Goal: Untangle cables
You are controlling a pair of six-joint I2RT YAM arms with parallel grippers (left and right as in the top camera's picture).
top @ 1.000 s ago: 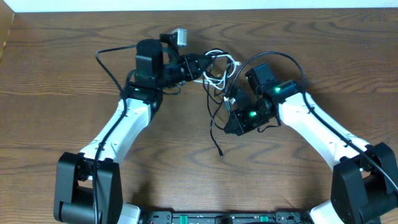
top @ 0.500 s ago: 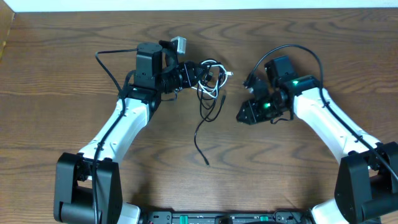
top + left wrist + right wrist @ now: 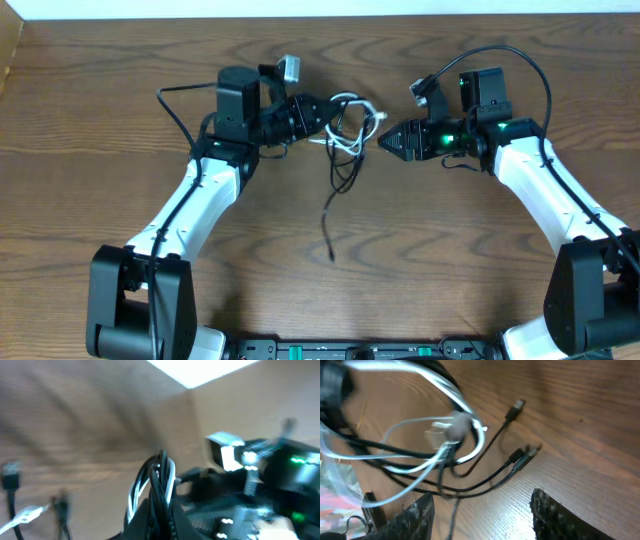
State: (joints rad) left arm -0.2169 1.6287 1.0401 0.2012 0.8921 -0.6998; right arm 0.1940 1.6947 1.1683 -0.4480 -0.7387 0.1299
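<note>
Cables [image 3: 345, 118] bunched mid-table: left gripper [image 3: 318, 112] clamped on the knot, right gripper [image 3: 388, 142] spread wide beside it.

Overhead: the left pins the tangle as an anchor, one black tail [image 3: 326, 230] trailing down the table [image 3: 100, 100]. The right points in just beside the knot, likely picking a strand. Left wrist, blurred: black and white loops [image 3: 160, 480] rise from its closed jaws. Right wrist: fingers [image 3: 415, 512] apart and empty, the cables just ahead, white plug [image 3: 447, 430] in the middle.

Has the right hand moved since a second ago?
Yes. The right hand has gone up the overhead view, toward the table's far edge, now beside the cables.
</note>
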